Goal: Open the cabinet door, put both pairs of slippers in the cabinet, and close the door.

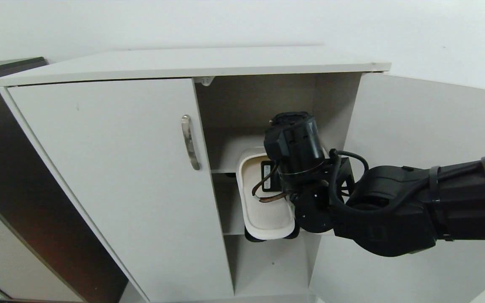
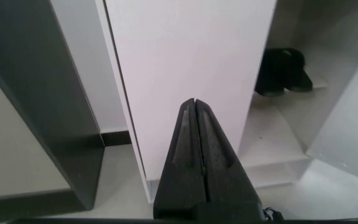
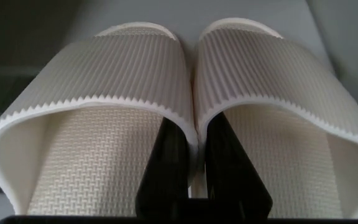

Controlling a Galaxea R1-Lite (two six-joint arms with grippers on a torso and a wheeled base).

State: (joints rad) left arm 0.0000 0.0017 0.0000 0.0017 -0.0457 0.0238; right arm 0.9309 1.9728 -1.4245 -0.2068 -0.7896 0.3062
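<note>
The fingers point(image 3: 166, 177) of our R gripper point(image 3: 196, 127) are pinched tight on the white slippers point(image 3: 104, 143). They squeeze the two inner walls together so both hang as one pair, toes pointing into the cabinet point(image 1: 192, 63). From the head cam we see that pair in the open R half, reaching from about the front edge of the upper shelf point(image 1: 225, 155) downward. We can't tell whether it touches any shelf yet. The black slippers point(image 2: 284, 71) sit side by side at the front edge of a shelf point(image 2: 272, 109) in that same open half, so pair no. 1 looks stowed. R door point(image 1: 415, 139) stands wide open. L door point(image 1: 120, 176) is shut, w/ its handle point(image 1: 190, 143) near the inner edge. Our L gripper point(image 2: 194, 102) hangs in front of the L door, fingers pressed together w/ nothing in them. By our reading we're mid-way thru stowing the 2nd pair, w/ release not yet done. The next move calls for pushing in past the shelf edge, levelling the pair and setting it down w/o knocking the black slippers. Then we let go, back the arm out clear of the R door and swing it shut. Writing: a dark tag point(image 1: 267, 176) on the white slipper face turned to us, print too small to read. No other labels or brands are legible.
</note>
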